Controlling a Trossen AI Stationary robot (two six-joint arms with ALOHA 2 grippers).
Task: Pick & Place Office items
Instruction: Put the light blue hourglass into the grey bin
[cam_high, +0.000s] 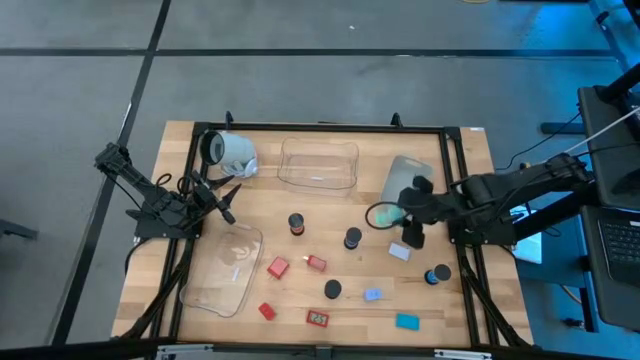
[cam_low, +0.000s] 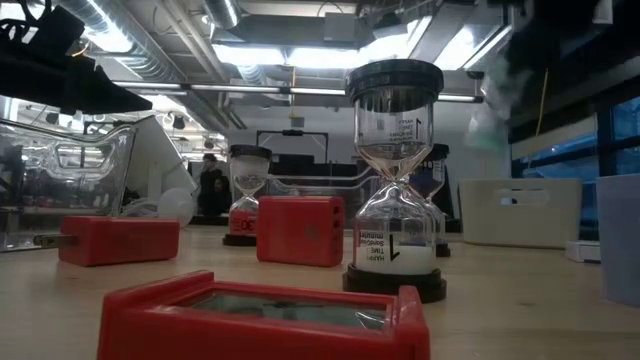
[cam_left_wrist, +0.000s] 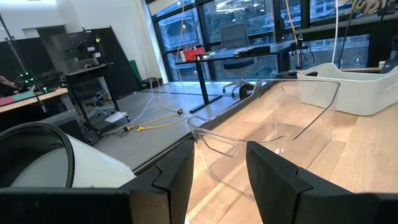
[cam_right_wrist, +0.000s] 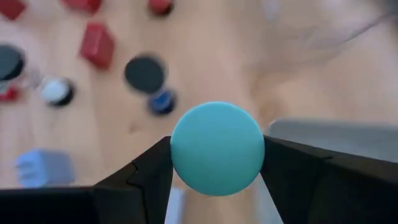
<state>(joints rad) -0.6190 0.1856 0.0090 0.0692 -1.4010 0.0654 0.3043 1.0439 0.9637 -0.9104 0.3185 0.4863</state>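
The left end effector (cam_high: 226, 203) is held with its fingers parted and empty above the counter (cam_high: 470, 190), just beside the tipped white mug (cam_high: 231, 152) and near a clear tray (cam_high: 318, 165). Red blocks (cam_high: 278, 267), black hourglasses (cam_high: 296, 223) and blue pieces (cam_high: 407, 321) are scattered across the counter's middle and front. At the right, a teal object (cam_right_wrist: 217, 148) is gripped between the fingers of the right end effector (cam_right_wrist: 217, 163) and is held above the counter.

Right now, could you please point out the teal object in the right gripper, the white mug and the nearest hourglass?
teal object (cam_right_wrist: 217, 148): right wrist view, middle of its rounded face.
white mug (cam_high: 234, 152): high view, its side wall.
nearest hourglass (cam_low: 395, 180): low view, its glass neck.
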